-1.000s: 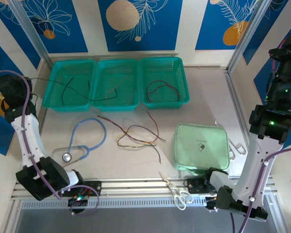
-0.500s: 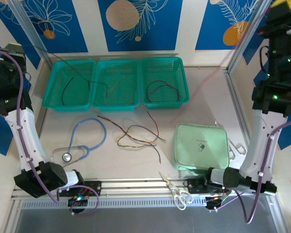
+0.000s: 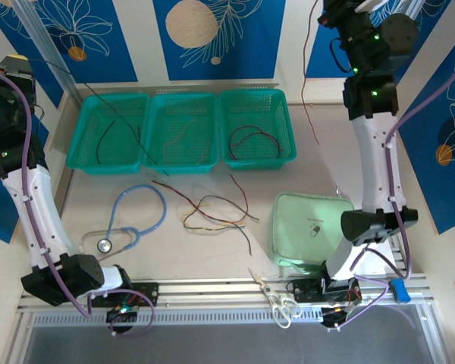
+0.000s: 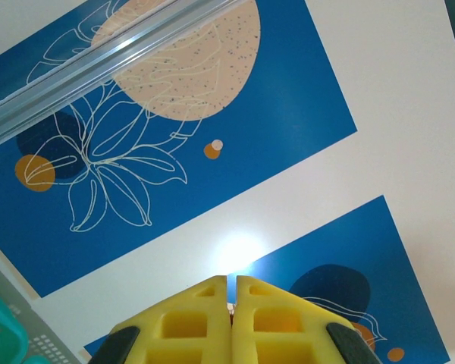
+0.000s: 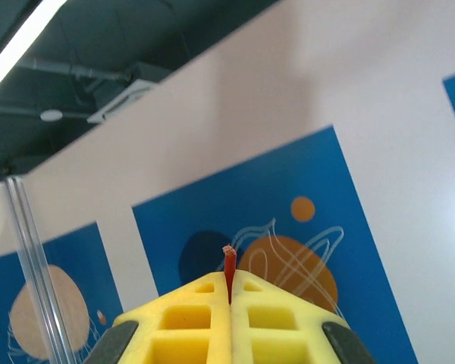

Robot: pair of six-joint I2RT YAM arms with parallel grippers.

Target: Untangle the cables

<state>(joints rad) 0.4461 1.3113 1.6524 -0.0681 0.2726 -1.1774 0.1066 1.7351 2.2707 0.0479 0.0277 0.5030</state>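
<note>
- Yellow right fingers [image 5: 189, 322]: pressed tight together and clamped on the end of a red cable [image 5: 229, 262], whose tip stands up out of the seam. The arm is raised high, and the cable hangs from it above the far right of the worktop [image 3: 182, 258].
- Left fingers [image 4: 186, 326]: yellow, pressed together with no gap, arm raised at the left. A black cable [image 3: 136, 146] runs taut from them, slanting down over the left basket [image 3: 106, 168] to the worktop just in front of the middle basket [image 3: 183, 167].
- Tangle of cables [image 3: 212, 212]: red, black and yellow strands lying crossed at mid-worktop, between the stethoscope [image 3: 105, 245] and the green pouch [image 3: 315, 227].
- Baskets, teal, three in a row at the far side: a dark cable in the left, a tan one in the middle, a dark looped one in the right basket [image 3: 258, 161].
- Scissors [image 3: 277, 303]: at the near edge.
</note>
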